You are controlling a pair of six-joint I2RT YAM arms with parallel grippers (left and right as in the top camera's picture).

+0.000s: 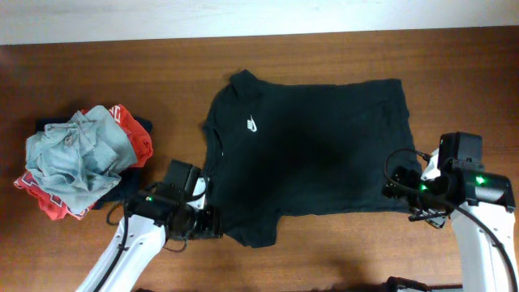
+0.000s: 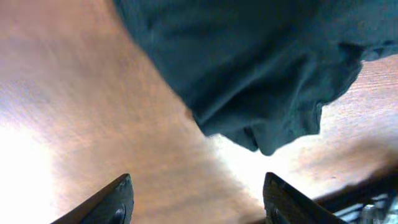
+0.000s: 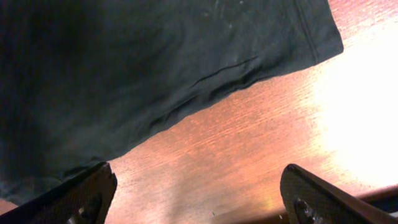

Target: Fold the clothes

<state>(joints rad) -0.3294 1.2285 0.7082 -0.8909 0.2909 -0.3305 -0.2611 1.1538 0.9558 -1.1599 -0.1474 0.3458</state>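
Note:
A large black T-shirt (image 1: 312, 150) with a small white chest logo (image 1: 252, 125) lies spread flat on the wooden table (image 1: 340, 251), collar to the left. My left gripper (image 1: 212, 219) hovers at the near-left sleeve; in the left wrist view this gripper (image 2: 198, 186) is open over bare wood, and the sleeve (image 2: 261, 68) hangs just beyond its fingertips (image 2: 115, 202). At the shirt's near-right hem corner sits my right gripper (image 1: 396, 190). Seen from its wrist, the gripper (image 3: 196, 177) is wide open, bare wood between the fingers (image 3: 317, 196), and the shirt's side edge reaches the left finger.
A heap of other garments (image 1: 81, 158), grey-blue on top with red-and-white and navy beneath, lies at the table's left. The table's far edge meets a pale wall (image 1: 243, 16). Bare wood runs along the near side between the two arms.

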